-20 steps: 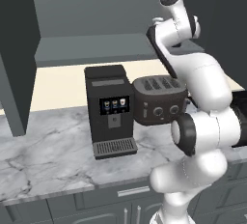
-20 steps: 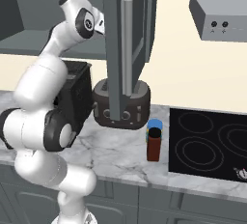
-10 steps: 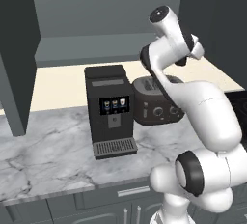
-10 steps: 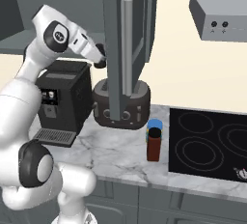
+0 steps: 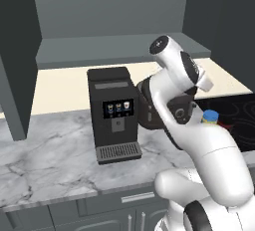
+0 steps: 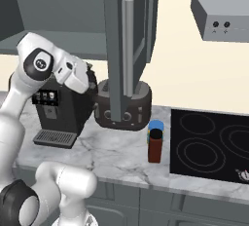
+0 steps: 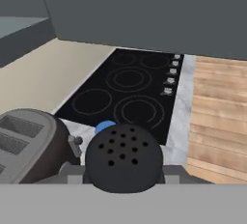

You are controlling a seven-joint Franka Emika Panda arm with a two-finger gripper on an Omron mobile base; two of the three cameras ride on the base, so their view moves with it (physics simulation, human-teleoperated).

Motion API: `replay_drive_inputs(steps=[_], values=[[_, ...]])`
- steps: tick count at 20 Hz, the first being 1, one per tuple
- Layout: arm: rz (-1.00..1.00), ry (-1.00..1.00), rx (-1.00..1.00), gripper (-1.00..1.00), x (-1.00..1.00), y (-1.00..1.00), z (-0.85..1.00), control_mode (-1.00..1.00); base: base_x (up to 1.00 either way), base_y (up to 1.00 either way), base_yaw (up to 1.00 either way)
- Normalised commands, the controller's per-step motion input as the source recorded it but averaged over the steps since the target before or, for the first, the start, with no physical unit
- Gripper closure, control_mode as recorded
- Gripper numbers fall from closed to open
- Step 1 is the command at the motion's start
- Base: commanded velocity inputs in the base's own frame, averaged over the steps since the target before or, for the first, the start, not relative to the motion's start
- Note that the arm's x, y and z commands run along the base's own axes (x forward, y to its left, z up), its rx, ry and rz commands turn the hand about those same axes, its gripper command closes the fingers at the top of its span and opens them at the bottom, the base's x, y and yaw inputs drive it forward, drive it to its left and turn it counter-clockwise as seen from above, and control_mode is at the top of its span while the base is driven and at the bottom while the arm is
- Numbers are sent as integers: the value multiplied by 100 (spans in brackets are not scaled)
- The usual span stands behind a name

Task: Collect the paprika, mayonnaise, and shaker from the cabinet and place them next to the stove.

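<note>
Two items, the paprika (image 6: pixel 155 148) and mayonnaise (image 6: pixel 156 124), were already placed left of the stove (image 6: pixel 209 144); the shaker (image 7: pixel 123 158), apparently clamped in the gripper (image 7: pixel 123 174), was best lowered beside them without knocking either.

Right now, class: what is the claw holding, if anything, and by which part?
The shaker, gripped by its sides below the perforated domed top.
</note>
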Motion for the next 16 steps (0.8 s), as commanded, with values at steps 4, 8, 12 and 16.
replay_drive_inputs(steps=[4,8,12,16], values=[[-1,1,0,100,-9,0,-41,-100,0,0,0],[-6,2,0,100,24,0,-37,-100,0,0,0],[-4,0,0,100,13,-1,-44,-100,0,0,0],[-1,2,0,100,2,-11,-43,-100,0,0,0]])
